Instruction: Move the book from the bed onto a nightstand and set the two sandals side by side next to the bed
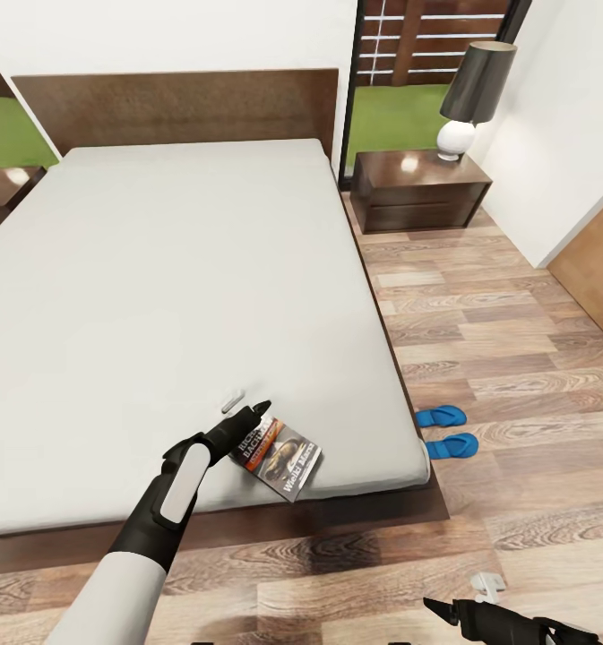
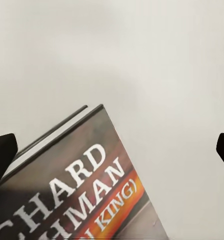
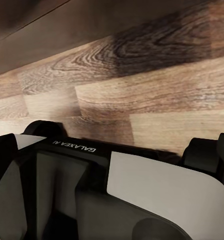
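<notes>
Near the foot corner of the bed (image 1: 158,269), on the grey mattress close to its right edge, lies the book (image 1: 279,458), flat, cover up. Long axis runs diagonal: title end toward the left gripper (image 1: 245,406), other end toward the bed's foot-right corner. Lettering on cover reads across that diagonal; in head view only "Bachman" partly legible, plus white script lower down, too blurred to read. Left wrist view gives it bigger: "…CHARD", "…HMAN" in white caps and "…KING)" on an orange band; book (image 2: 87,190) edge and page block visible at its upper side.

L gripper sits just at the book's title end, fingers spread apart, one light tip and one dark tip w/ a gap between; wrist view shows dark fingertips (image 2: 2,155) at both sides, book corner between them, not pinched.

Two sandals (image 1: 446,430) lie on the wood floor (image 1: 516,340) beside the bed's right edge, side by side, toes pointing away from bed.

Nightstand (image 1: 417,188) stands right of headboard w/ a lamp (image 1: 471,98) on top.

R gripper (image 1: 467,598) low over floor, fingers apart. Right wrist view shows "GALAXEA AI" printed on robot body (image 3: 117,190).
</notes>
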You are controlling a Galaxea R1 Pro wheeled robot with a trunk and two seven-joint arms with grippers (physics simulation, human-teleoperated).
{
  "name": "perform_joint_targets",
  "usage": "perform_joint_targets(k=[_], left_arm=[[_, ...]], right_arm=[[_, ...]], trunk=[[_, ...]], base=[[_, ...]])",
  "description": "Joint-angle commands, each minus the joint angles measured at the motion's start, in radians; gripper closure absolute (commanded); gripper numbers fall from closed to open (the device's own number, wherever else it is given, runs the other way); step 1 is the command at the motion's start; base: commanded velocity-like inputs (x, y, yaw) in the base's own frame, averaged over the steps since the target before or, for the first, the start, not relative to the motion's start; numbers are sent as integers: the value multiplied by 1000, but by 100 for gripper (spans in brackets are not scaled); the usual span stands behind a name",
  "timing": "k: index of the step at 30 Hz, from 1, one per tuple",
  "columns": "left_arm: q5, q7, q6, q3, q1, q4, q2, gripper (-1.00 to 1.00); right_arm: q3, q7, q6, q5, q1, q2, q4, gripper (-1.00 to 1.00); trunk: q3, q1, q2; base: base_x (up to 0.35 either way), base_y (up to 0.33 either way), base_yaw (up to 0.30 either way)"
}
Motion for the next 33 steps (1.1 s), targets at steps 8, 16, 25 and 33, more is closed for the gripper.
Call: perform_joint_targets(k=[8, 16, 25, 33], left_arm=[[8, 4, 4, 0, 0, -1, 0, -100], [8, 4, 3, 0, 0, -1, -1, -100], [8, 4, 3, 0, 0, -1, -2, -100], [8, 4, 3, 0, 0, -1, -2, -100]], right_arm=[[-8, 6, 10, 5, 0, 1, -1, -100], [-7, 7, 10, 6, 0, 1, -1, -100], [-7, 9, 11, 6, 0, 1, -1, -100], [-7, 8, 11, 6, 0, 1, -1, -100]], trunk=[[-1, 0, 0], [-1, 0, 0], [0, 0, 0], [1, 0, 0]], base=[[-29, 0, 0], [-1, 0, 0], [0, 0, -80], [0, 0, -29]])
